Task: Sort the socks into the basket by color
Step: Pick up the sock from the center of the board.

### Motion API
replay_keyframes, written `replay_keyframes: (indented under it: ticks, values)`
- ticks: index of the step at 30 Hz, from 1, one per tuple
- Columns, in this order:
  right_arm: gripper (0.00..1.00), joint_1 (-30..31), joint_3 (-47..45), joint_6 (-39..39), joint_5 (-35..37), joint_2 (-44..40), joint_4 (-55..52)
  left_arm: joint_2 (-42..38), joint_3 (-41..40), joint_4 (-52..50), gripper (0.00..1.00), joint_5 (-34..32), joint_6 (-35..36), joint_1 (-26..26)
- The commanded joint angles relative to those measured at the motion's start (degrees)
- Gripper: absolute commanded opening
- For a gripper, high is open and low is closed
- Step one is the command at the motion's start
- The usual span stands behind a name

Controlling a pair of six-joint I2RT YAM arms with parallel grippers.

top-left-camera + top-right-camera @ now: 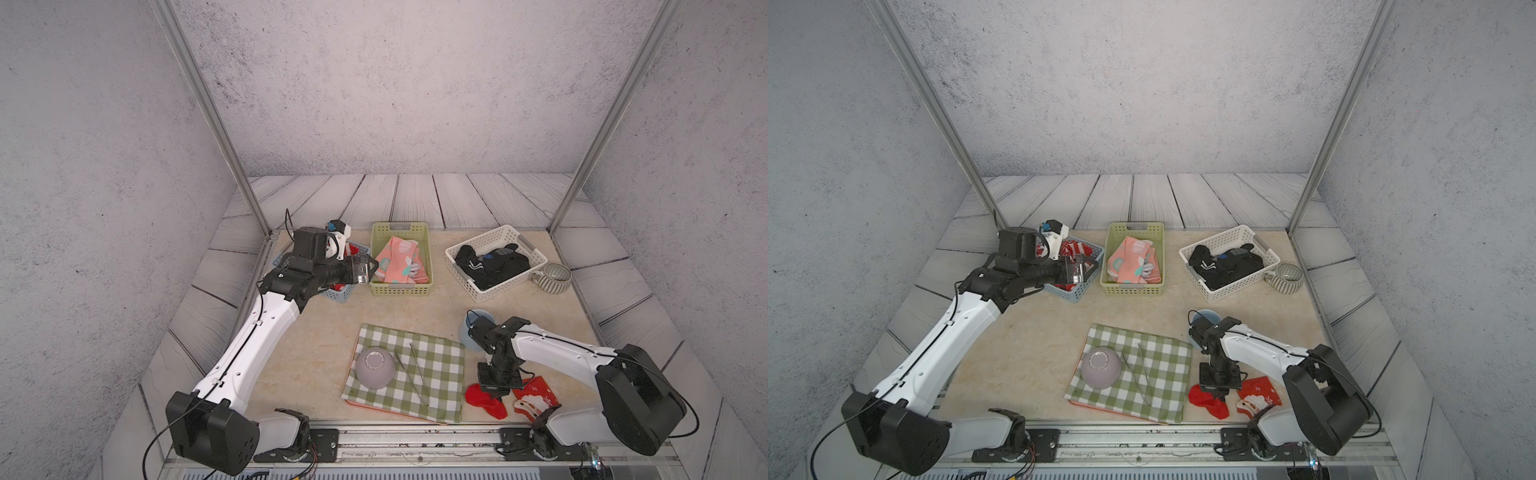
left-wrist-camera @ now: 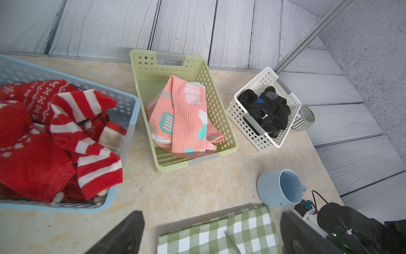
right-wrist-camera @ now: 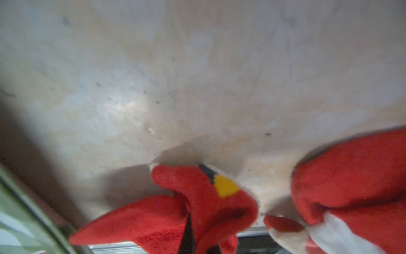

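My right gripper (image 1: 494,390) (image 3: 193,237) is down at the table's front right, shut on a plain red sock (image 1: 487,400) (image 3: 208,198) with a yellow patch. A second red sock (image 1: 537,397) (image 3: 351,176) with white figures lies just beside it. My left gripper (image 1: 368,269) (image 2: 208,237) hovers open and empty near the blue basket (image 1: 345,294) (image 2: 129,123), which holds several red socks (image 2: 66,132). Pink socks (image 1: 401,259) fill the green basket (image 1: 401,287); black socks (image 1: 494,264) fill the white basket (image 1: 457,268).
A green-and-white checked cloth (image 1: 436,374) lies at the front middle with an upturned lilac bowl (image 1: 375,368) and thin metal sticks (image 1: 417,374) on it. A blue mug (image 1: 467,332) stands behind my right wrist, and a striped grey mug (image 1: 555,279) beside the white basket.
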Motion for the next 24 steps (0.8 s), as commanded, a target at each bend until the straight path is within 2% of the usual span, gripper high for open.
replay_keyframes:
  ticks: [1, 9, 15, 20, 24]
  values:
    - [0.0, 0.19, 1.66, 0.69, 3.38, -2.9, -2.37, -0.93, -0.47, 1.24, 1.0, 0.64, 0.42, -0.36]
    - [0.0, 0.21, 8.44, 1.66, 4.13, -9.69, -7.69, -0.87, -0.63, 2.68, 1.0, 3.24, 1.27, -0.69]
    - [0.0, 0.0, 21.05, -2.33, 7.57, -13.12, -12.46, -0.54, -0.81, 5.32, 1.0, 8.01, 2.61, -3.8]
    - [0.0, -0.63, 33.15, -6.51, 6.33, -10.27, -10.36, -0.17, -1.02, 8.01, 1.0, 10.16, 4.07, -9.32]
    - [0.0, -1.47, 41.28, -9.66, 4.85, -6.06, -6.86, -0.3, -2.84, 12.99, 1.0, 14.42, 2.73, -12.26]
